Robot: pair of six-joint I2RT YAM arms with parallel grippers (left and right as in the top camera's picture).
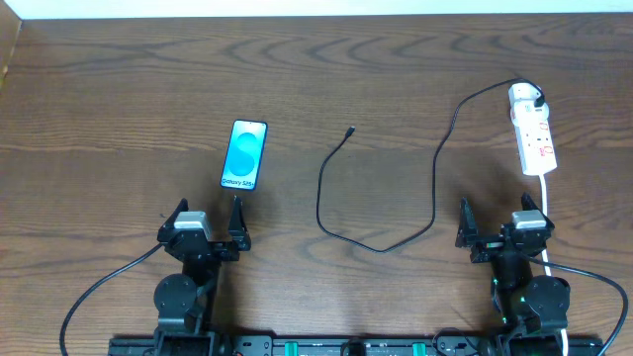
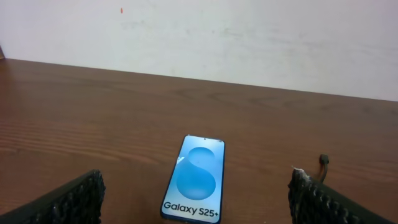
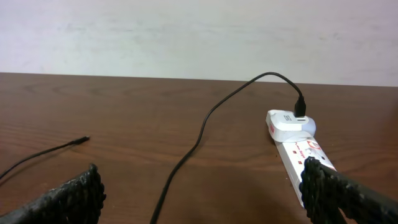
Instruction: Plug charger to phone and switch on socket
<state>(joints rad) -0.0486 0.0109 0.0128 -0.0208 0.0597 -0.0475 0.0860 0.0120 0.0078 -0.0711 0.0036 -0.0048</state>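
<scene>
**Left gripper** [image 1: 209, 212]: sits low at the near edge of the dark wooden bench [image 1: 119, 79]. Shows its fingers [image 2: 74, 200] spread wide apart, gripping nothing.

**Phone** [image 1: 244, 155]: lies flat just beyond the left gripper, lit blue-cyan screen up. Turns its "Galaxy S25+" end toward the gripper and touches neither finger. Appears in the left wrist view ahead of the gap between the fingers.

**Charger** [image 1: 318, 198]: runs as a thin black cable across the middle of the bench. Ends in a small free plug tip [image 1: 350, 131], right of the phone and well apart from it. Loops toward the near edge, then climbs rightward and arcs into the white adapter [image 1: 524, 96].

**Socket** [image 1: 535, 136]: lies at the right as a narrow white power strip with red marks, lengthwise away from the robot. Carries the adapter at its far end and trails a white cord [image 1: 546, 193] from its near end. Leaves its switch position impossible to tell.

**Right gripper** [image 1: 495, 213]: sits at the near edge, just short of the socket's near end. Shows its fingers [image 3: 68, 199] wide apart, with nothing between them.
</scene>
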